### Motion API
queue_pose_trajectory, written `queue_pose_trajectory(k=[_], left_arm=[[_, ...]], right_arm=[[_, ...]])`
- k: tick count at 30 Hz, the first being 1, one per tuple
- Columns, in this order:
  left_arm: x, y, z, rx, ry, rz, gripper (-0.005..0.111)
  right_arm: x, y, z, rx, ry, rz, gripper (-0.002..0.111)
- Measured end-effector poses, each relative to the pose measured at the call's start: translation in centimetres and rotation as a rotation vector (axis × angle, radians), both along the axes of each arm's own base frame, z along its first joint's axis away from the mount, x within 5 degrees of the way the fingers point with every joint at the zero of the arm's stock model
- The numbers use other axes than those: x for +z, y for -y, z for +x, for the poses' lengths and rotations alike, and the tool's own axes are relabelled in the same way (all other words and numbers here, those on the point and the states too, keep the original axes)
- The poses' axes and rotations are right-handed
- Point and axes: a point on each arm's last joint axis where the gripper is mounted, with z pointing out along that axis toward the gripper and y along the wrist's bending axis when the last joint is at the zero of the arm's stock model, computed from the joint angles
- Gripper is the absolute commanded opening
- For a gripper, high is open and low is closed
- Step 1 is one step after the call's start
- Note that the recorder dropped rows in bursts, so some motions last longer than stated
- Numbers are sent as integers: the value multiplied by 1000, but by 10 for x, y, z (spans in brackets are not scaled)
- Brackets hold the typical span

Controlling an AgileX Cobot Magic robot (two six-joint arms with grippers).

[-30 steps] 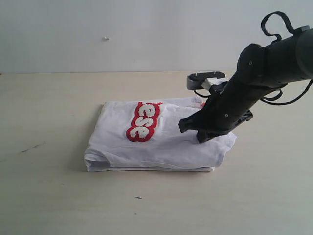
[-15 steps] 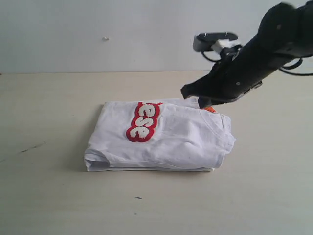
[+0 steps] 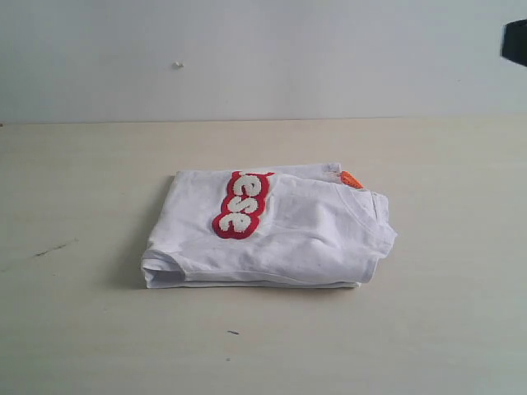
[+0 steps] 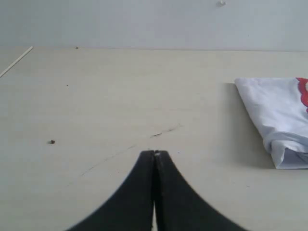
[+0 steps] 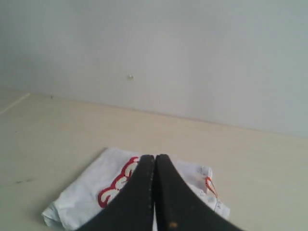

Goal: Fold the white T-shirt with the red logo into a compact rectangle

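Observation:
The white T-shirt (image 3: pixel 272 234) lies folded into a thick rectangle on the table, with part of the red logo (image 3: pixel 243 204) face up and the orange neck tag (image 3: pixel 352 178) at its far right corner. In the right wrist view the shirt (image 5: pixel 82 192) and logo (image 5: pixel 115 185) lie below my right gripper (image 5: pixel 155 157), which is shut, empty and lifted well away. A corner of the shirt (image 4: pixel 276 115) shows in the left wrist view, off to the side of my left gripper (image 4: pixel 155 153), shut with nothing in it above bare table.
The pale wooden table (image 3: pixel 82 329) stretches around the shirt, with small dark marks (image 3: pixel 53 247) on the left. A plain wall (image 3: pixel 247 58) rises behind. A dark piece of the right arm (image 3: pixel 515 41) shows at the upper right edge.
The right arm has risen off the shirt's right side and pulled away up and right, almost out of the exterior view. The shirt stays folded where it was.

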Motion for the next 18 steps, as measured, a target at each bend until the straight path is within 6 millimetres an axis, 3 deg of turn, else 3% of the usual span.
queue_pose_trajectory(k=[4,8,18], left_arm=[[0,0,0,0,0,0,0],[0,0,0,0,0,0,0],[0,0,0,0,0,0,0]], right_arm=[[-6,10,-43,-9,120,40,0],[-14,16,-72,-9,194,92,0],[-12,24,-114,5,302,222,0]])
